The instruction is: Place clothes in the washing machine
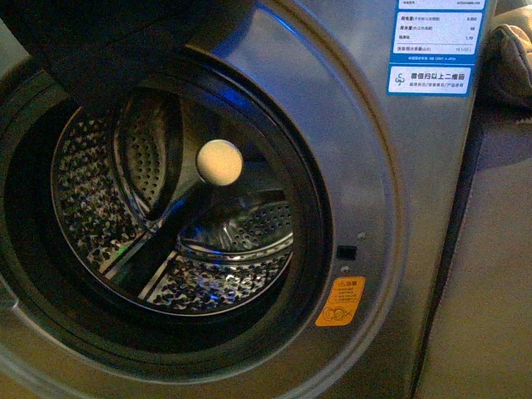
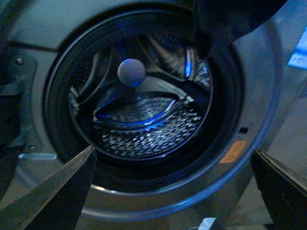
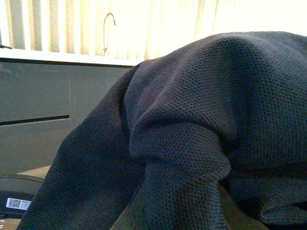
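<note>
The washing machine [image 1: 416,208] is grey, and its round black-rimmed porthole [image 1: 312,208] stands open onto the perforated steel drum [image 1: 216,274]. A cream ball [image 1: 219,162] shows in the middle of the drum. The clothes [image 3: 192,120], a dark navy knit, fill the right wrist view. My right gripper [image 3: 177,211] is shut on a fold of them. A dark mass [image 1: 125,50] hanging over the porthole's upper rim looks like the same garment; it also shows in the left wrist view [image 2: 230,19]. My left gripper [image 2: 172,191] is open and empty, facing the porthole [image 2: 225,110].
A tan-brown bundle of cloth [image 1: 511,58] lies to the right beyond the machine. Blue-white labels [image 1: 432,41] and an orange sticker [image 1: 341,301] are on the machine's front. The right wrist view shows window blinds [image 3: 72,24] and a grey cabinet [image 3: 43,110].
</note>
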{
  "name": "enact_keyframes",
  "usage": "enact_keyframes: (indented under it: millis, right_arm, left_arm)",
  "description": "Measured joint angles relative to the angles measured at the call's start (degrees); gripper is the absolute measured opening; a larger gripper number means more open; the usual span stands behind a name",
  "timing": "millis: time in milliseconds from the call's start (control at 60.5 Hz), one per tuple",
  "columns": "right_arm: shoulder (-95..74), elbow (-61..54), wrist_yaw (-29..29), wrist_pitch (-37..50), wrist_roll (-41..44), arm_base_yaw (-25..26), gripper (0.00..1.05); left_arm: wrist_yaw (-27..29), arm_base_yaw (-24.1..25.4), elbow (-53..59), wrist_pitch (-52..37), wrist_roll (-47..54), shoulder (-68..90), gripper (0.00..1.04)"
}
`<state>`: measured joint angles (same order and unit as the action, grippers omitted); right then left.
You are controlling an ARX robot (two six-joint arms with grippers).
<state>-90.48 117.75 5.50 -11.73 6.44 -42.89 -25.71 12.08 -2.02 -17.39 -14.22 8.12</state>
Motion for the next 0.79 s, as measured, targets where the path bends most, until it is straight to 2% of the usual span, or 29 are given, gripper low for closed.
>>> enact_keyframes:
  millis: [66,116,215,347,462,595,793]
  right_arm:
    - [0.0,0.0,-0.1,0.0,0.0,0.0,0.13]
    - [0.0,0.0,-0.1,0.0,0.0,0.0,0.13]
    - [0.0,0.0,-0.1,0.0,0.0,0.0,0.13]
    - [0.0,0.0,0.0,0.0,0.0,0.0,0.13]
    - [0.0,0.0,-0.1,0.0,0.0,0.0,0.13]
    - [0.0,0.0,-0.1,0.0,0.0,0.0,0.13]
    - [0.0,0.0,-0.1,0.0,0.0,0.0,0.13]
  left_arm:
    - [-8.5,6.1,-5.4,-9.2,-2.5,10.3,0.98]
    - [-10.3,7.9,-11.9,-13.6,-2.9,17.0,0.98]
    - [-10.5,6.6,-21.7,-17.5,-2.9,25.1,0.98]
    - [-11.6,1.9,-31.8,-21.2,-5.1,31.8,0.98]
    - [-11.5,-4.7,-37.0,-22.2,-5.0,34.3,0.98]
    - [-7.5,-12.7,-41.4,-19.9,-3.4,37.5,0.98]
    - [-4.9,-20.2,-44.5,-19.5,-1.0,42.6,0.98]
